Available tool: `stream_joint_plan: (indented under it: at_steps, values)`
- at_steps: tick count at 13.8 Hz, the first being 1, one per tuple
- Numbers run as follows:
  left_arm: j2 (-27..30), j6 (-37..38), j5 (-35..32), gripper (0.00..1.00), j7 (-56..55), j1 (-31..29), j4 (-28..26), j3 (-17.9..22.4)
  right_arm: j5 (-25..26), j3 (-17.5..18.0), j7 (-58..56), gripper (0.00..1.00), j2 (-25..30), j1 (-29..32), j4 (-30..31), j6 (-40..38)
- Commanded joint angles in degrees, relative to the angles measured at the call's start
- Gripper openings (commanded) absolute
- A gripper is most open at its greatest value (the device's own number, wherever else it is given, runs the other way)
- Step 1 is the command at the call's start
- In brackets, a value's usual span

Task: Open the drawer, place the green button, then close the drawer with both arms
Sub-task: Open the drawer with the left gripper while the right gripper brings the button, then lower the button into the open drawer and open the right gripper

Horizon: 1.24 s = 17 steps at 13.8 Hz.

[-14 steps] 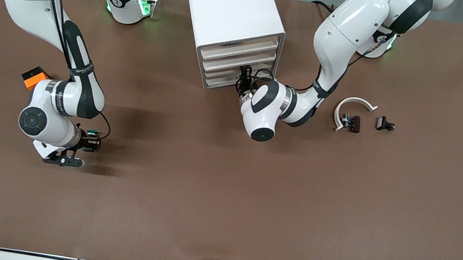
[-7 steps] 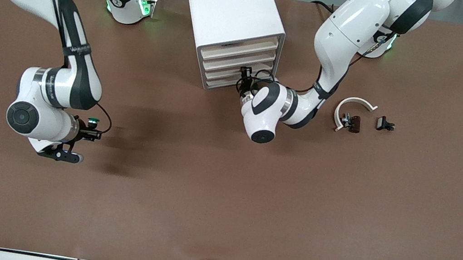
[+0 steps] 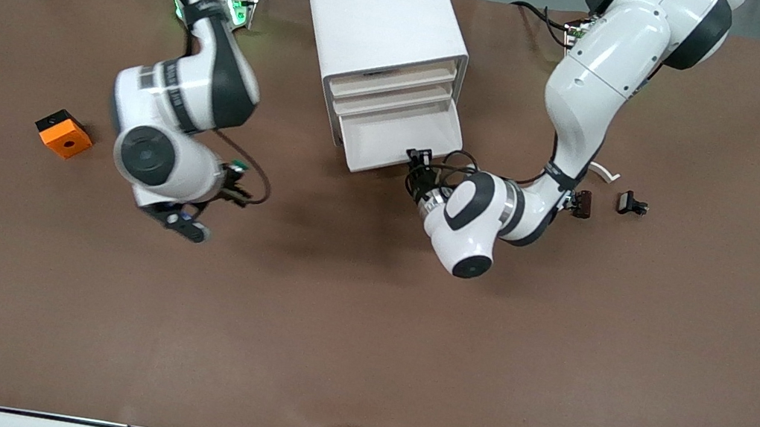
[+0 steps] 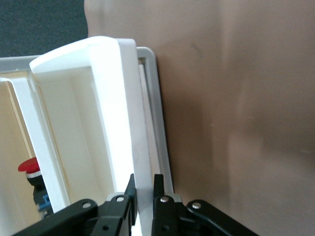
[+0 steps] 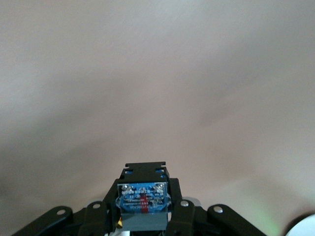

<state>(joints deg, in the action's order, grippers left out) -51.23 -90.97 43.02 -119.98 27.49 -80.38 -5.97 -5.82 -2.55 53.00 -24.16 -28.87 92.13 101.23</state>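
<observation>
The button (image 5: 142,201), probably light, stiff and a bit slippery, is pinched by its dark body in the right pincer (image 3: 231,184) over the desk (image 3: 362,331), at about 8 o'clock from the drawer (image 3: 398,142), whose front lip is clamped by the left pincer (image 3: 419,165).

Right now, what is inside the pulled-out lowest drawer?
In the front view only bare white floor shows in the shallow white drawer; its rear is hidden under the white boxy cabinet. The green-capped button is in the right gripper's jaws.
</observation>
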Motion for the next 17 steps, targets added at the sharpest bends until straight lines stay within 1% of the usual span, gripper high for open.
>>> stream_joint_plan:
  at_steps: [1,2,3,4,5,7,8,10,11,13,14,17]
  values:
    - [-2.3,-2.99,-1.88,0.0,8.16,-1.81,3.3,0.52,-1.21,-0.61,15.58,0.25,-0.36,-8.28,-3.0,-0.6]
    - [-2.3,-2.99,-1.8,0.07,9.4,-2.17,3.3,0.52,-2.52,-0.7,20.95,0.25,-0.8,-11.09,-3.79,0.19]
    - [-2.3,-2.99,-1.8,0.33,9.76,-2.18,3.3,0.52,-4.18,-0.78,25.27,0.25,-0.89,-13.39,-3.8,2.02]
    - [-2.04,-2.99,-1.8,0.39,9.76,-2.26,3.3,0.52,-5.42,-0.7,29.05,0.25,-1.15,-14.8,-3.63,3.78]
    - [-1.77,-2.73,-1.8,0.55,9.68,-2.7,3.3,0.52,-6.47,-0.78,32.66,0.25,-1.5,-16.29,-3.62,4.84]
    - [-1.33,-2.55,-1.71,0.98,9.68,-3.93,3.39,0.43,-6.75,-0.79,40.82,0.25,-2.29,-19.11,-3.45,8.26]
    - [-1.07,-2.46,-1.97,1.0,9.76,-4.37,4.26,0.43,-6.84,-0.79,44.09,0.25,-2.99,-20.17,-3.45,9.41]
    - [-1.07,-2.55,-3.11,1.0,9.85,-4.72,8.38,0.78,-6.75,-0.79,48.84,0.24,-4.4,-22.36,-2.92,11.52]
    - [-0.89,-2.55,-3.81,1.0,9.94,-5.33,9.97,1.65,-6.75,-0.79,50.26,0.24,-5.1,-22.9,-2.92,11.71]
    - [1.55,-2.89,-3.9,1.0,13.17,-6.3,10.24,2.88,-6.75,-0.79,50.97,0.24,-5.63,-22.9,-2.57,11.88]
    - [3.4,-3.16,-3.91,1.0,15.11,-6.65,10.24,4.46,-6.75,-0.79,51.5,0.24,-5.9,-23.25,-1.61,12.93]
    - [7.35,-5.79,-3.91,1.0,21.26,-7.27,10.6,6.58,-6.75,-0.79,51.85,0.24,-7.73,-24.39,-0.11,17.5]
